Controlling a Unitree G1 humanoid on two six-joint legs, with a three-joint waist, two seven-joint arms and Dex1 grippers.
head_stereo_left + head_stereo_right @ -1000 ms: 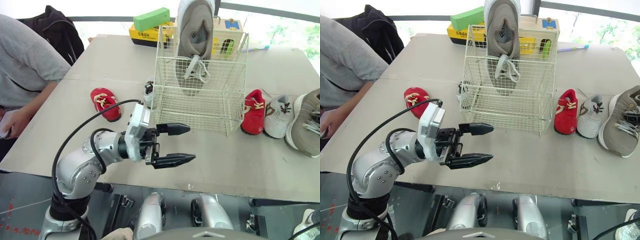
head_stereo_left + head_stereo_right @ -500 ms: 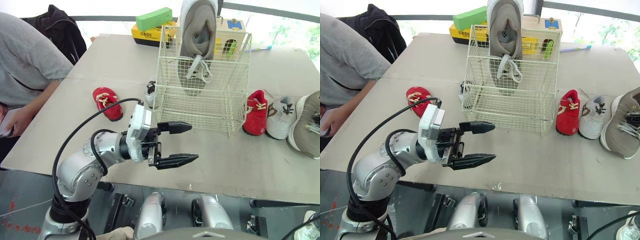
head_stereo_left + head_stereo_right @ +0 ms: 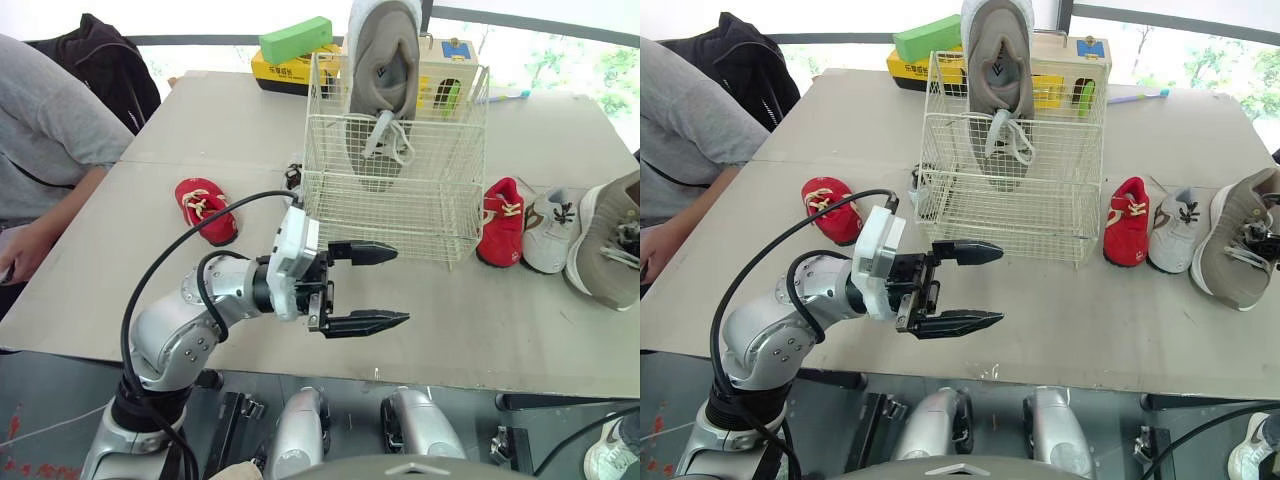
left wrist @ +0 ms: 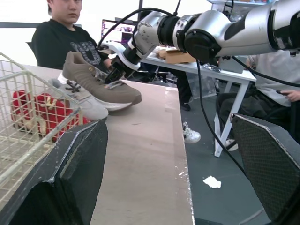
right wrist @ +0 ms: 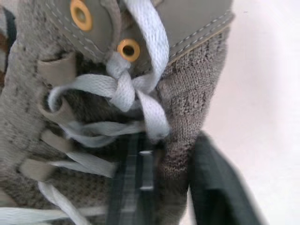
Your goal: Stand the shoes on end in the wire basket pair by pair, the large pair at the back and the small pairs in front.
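Observation:
The wire basket (image 3: pixel 400 190) stands mid-table with one large grey shoe (image 3: pixel 385 80) upright on end at its back. Its mate, the second large grey shoe (image 3: pixel 1230 240), lies at the far right, and my right gripper (image 5: pixel 168 140) is shut on its side next to the laces; the left wrist view also catches that gripper (image 4: pixel 114 75) on the shoe. A small white shoe (image 3: pixel 548 230) and a small red shoe (image 3: pixel 500 222) lie right of the basket. Another red shoe (image 3: pixel 207 208) lies to its left. My left gripper (image 3: pixel 400 286) hovers open and empty before the basket.
A small white shoe (image 3: pixel 293 177) peeks from behind the basket's left corner. A person (image 3: pixel 50 130) sits at the table's left, with a black bag (image 3: pixel 100 60) behind. A yellow box with a green block (image 3: pixel 295 40) and a wooden toy box (image 3: pixel 450 60) stand behind the basket.
My left gripper has edged slightly to the right, still open. The head view has shifted a little. Basket and shoes lie where they were.

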